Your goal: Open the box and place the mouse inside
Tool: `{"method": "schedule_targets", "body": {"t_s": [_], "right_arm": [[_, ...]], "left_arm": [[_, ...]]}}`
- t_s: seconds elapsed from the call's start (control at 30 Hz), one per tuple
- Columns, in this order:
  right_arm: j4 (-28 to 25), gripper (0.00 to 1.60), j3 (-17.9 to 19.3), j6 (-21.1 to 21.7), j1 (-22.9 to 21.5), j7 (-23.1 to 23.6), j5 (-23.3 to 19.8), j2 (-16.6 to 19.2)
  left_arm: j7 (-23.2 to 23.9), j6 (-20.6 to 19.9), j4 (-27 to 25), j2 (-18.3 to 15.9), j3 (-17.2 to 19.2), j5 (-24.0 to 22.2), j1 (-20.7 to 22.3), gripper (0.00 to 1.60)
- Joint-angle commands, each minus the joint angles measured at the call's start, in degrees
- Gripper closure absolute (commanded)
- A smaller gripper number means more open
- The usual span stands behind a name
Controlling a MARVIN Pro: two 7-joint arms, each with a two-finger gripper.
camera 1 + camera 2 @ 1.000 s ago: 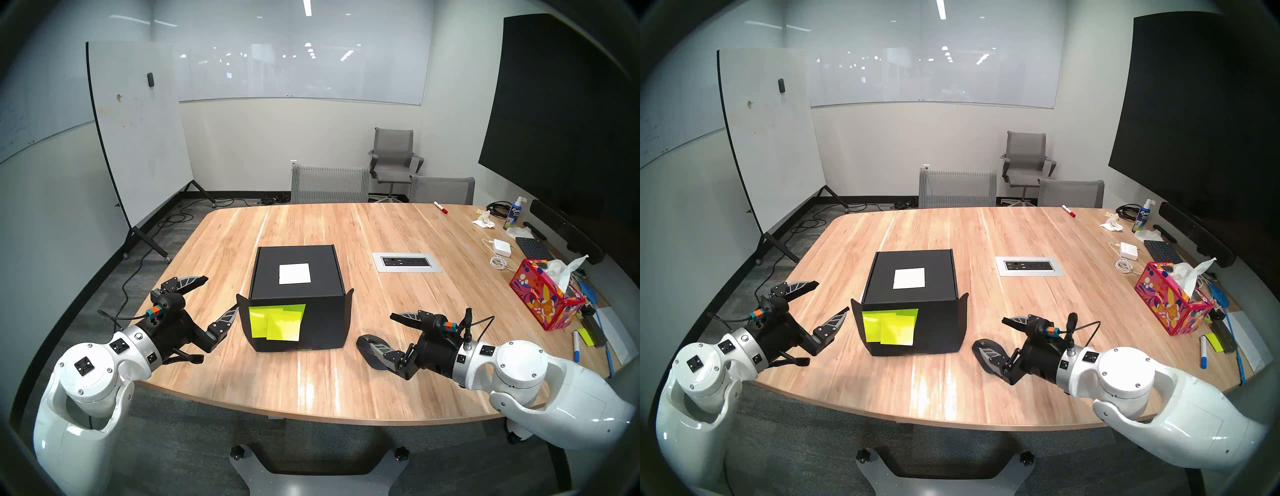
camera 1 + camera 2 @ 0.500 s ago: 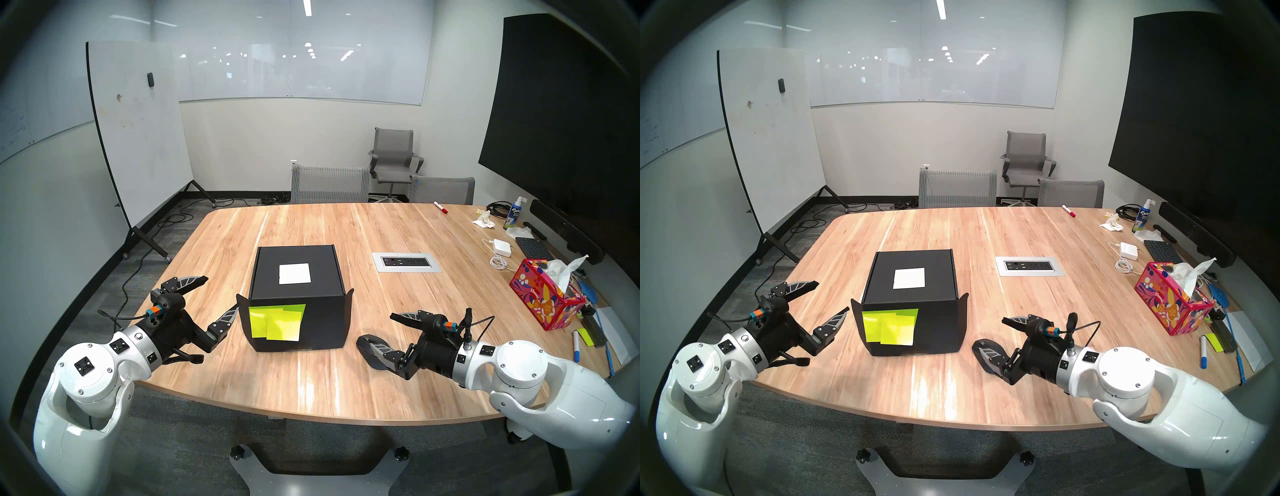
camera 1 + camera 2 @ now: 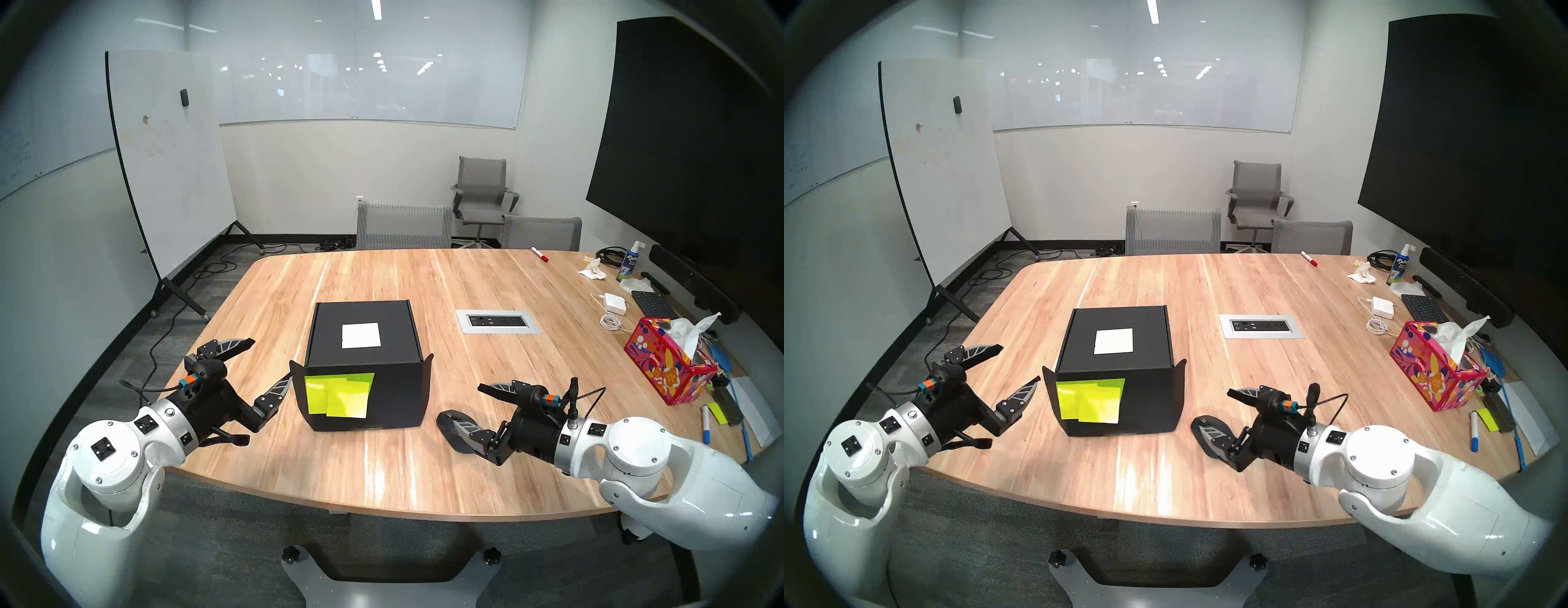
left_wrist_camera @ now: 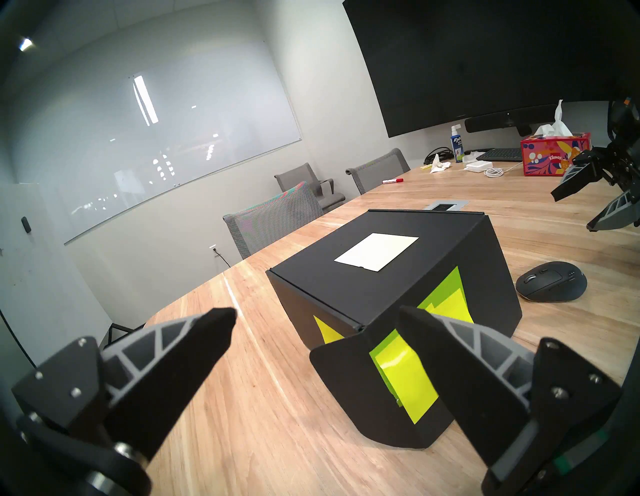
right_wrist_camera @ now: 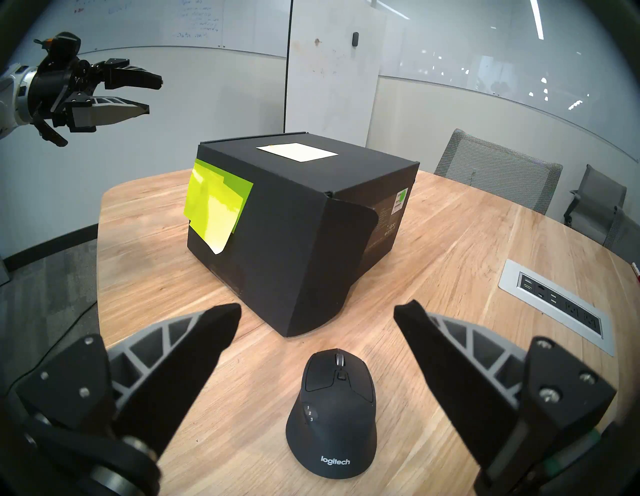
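Note:
The black box point(image 3: 399, 395) point(image 3: 1153, 403) point(image 4: 311, 277) point(image 5: 294, 225) stands shut mid-table, with yellow-green sticky notes point(image 3: 339, 395) on its near face and a white paper on its lid. The black mouse point(image 3: 445, 418) point(image 3: 1202, 422) point(image 4: 550, 285) point(image 5: 334, 412) lies on the table right of the box. My right gripper point(image 3: 462, 401) point(image 3: 1212, 408) point(image 5: 317, 311) hangs open above the mouse, holding nothing; one finger partly covers the mouse in the head views. My left gripper point(image 3: 273, 358) point(image 3: 1021, 362) point(image 4: 317, 314) is open and empty beside the box's near left corner flap.
A power outlet plate point(image 3: 498, 321) is set in the table right of the box. At the right edge sit a red floral tissue box point(image 3: 666, 369), a white adapter point(image 3: 615, 303), a keyboard, a spray bottle and markers. Chairs stand at the far edge.

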State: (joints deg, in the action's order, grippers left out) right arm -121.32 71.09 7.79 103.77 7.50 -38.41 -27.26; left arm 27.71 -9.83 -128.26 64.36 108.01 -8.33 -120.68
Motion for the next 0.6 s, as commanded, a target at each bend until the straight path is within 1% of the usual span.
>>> {"method": "schedule_targets", "body": {"t_s": [0.0,0.57], "right_arm": [[-0.9,0.0,0.27,-0.54,-0.4,0.12,0.12,-0.15],[-0.9,0.0,0.26,-0.55,-0.41,0.12,0.11,-0.14]], "left_arm": [[0.03,0.31,-1.16,-0.01,0.1,0.0,0.01,0.0],[0.03,0.31,-1.16,-0.01,0.1,0.0,0.01,0.0]]}}
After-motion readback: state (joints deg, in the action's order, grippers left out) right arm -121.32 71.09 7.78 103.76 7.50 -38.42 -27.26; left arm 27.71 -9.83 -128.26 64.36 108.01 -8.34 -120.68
